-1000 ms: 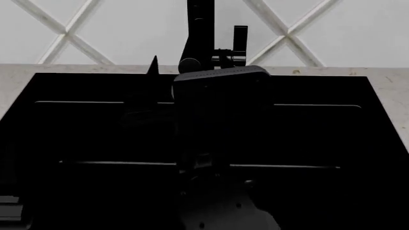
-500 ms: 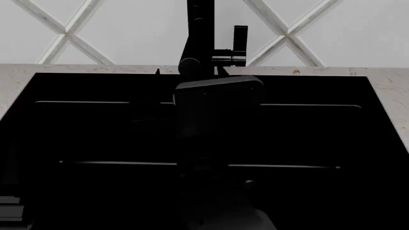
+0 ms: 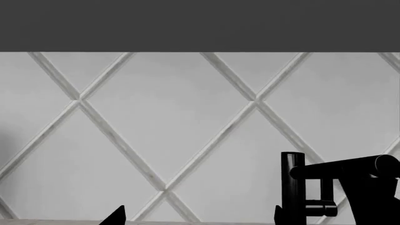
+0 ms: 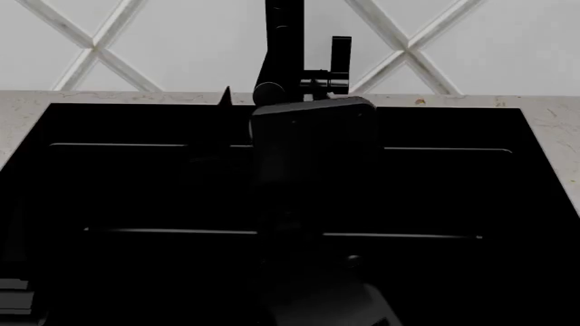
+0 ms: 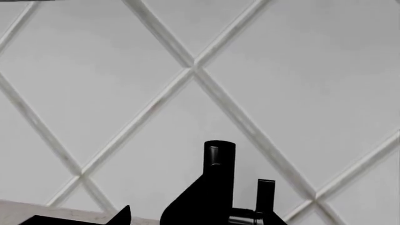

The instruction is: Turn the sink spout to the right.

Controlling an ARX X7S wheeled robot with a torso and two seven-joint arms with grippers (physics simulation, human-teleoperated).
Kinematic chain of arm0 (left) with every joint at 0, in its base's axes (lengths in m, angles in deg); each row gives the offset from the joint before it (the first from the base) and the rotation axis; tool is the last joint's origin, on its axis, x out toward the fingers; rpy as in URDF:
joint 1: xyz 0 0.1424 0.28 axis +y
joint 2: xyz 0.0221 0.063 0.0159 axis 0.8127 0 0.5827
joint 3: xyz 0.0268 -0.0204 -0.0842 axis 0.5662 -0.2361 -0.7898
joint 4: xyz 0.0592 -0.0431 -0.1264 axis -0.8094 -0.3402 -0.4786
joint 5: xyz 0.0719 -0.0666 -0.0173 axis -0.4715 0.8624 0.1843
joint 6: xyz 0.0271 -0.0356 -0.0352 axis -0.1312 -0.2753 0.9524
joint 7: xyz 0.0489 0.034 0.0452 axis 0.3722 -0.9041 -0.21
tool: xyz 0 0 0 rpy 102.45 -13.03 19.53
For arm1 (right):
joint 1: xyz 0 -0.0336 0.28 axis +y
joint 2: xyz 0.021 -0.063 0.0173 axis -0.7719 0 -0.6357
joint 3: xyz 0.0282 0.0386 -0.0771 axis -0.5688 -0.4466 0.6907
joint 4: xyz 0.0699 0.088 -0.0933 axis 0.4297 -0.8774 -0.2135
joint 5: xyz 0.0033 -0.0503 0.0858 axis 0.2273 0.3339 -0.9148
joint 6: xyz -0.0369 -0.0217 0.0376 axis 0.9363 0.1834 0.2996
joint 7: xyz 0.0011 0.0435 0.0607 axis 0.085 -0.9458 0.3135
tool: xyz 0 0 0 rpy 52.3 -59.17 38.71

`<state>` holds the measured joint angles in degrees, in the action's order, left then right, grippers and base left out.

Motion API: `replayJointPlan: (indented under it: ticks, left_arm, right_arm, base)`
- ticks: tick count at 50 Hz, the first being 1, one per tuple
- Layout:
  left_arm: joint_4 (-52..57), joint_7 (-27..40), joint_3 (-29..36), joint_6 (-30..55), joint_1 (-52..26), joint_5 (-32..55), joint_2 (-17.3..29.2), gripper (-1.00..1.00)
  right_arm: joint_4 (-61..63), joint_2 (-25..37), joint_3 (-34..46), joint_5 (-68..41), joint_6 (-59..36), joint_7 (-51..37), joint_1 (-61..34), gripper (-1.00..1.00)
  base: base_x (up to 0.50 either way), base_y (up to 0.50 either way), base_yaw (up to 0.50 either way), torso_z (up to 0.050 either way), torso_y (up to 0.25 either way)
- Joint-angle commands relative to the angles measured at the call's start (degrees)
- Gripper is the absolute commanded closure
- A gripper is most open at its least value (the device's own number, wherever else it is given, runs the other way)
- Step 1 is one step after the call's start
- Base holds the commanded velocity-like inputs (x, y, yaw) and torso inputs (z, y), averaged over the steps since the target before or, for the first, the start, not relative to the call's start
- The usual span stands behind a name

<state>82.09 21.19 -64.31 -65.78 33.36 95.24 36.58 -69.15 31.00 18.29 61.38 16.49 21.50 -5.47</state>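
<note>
Right now I cannot tell either claw's state; the sink spout (image 4: pixel 269 89) juts toward me over the sink (image 4: pixel 136 197), so I'd press it sideways, rightward, slowly.

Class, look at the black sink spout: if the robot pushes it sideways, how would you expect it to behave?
The sink spout looks like a rigid tube, so it probably won't bend. Mounted on an upright post, it likely swivels rather than tips. Its matte finish may limit slipping.
</note>
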Motion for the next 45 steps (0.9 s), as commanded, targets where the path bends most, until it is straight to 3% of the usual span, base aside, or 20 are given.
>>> replayJointPlan:
  ticks: [1,45]
  left_arm:
    - [0.07,0.17,0.14,-0.05,-0.01,0.09,0.21,-1.0]
    - [-0.46,0.29,1.04,-0.38,-0.15,0.6,0.9,-1.0]
  right_arm:
    - [-1.54,0.32,0.5,-0.52,0.58,-0.2,-2.0,-1.0]
    - [3.91,5.15,-0.15,-1.3,-0.38,-4.83,-0.54,-1.0]
  base:
    - [0.0,0.0,0.0,0.0,0.0]
    - [0.0,0.0,0.0,0.0,0.0]
